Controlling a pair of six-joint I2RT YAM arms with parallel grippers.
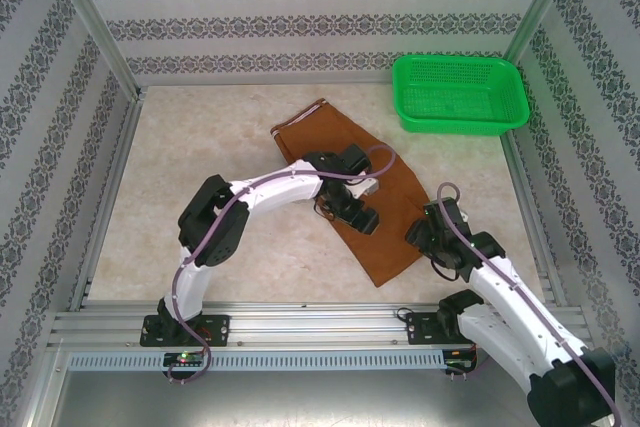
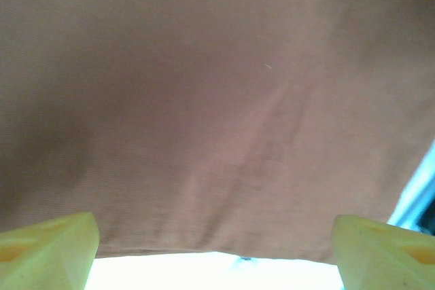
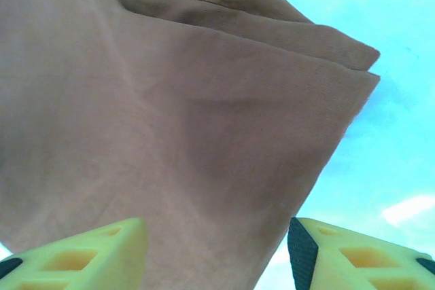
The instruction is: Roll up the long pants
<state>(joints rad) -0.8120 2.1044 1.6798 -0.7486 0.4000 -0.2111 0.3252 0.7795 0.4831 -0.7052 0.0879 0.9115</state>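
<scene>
The long pants [image 1: 393, 232] are rust-brown and lie folded flat in a long strip, running diagonally from the table's middle back to the front right. My left gripper [image 1: 353, 209] hovers open over the strip's left edge, halfway along. In the left wrist view its yellow fingers [image 2: 51, 246] stand wide apart with the cloth's hem [image 2: 204, 246] between them. My right gripper [image 1: 420, 234] is open at the right edge of the strip's near end. In the right wrist view the layered cloth corner [image 3: 340, 66] lies ahead of its fingers [image 3: 88, 252], and cloth spans the gap between them.
A green mesh basket [image 1: 460, 125] stands at the back right, to the right of the pants' far end. Aluminium posts and patterned walls ring the pale marbled table [image 1: 200, 157]. The left half of the table is bare.
</scene>
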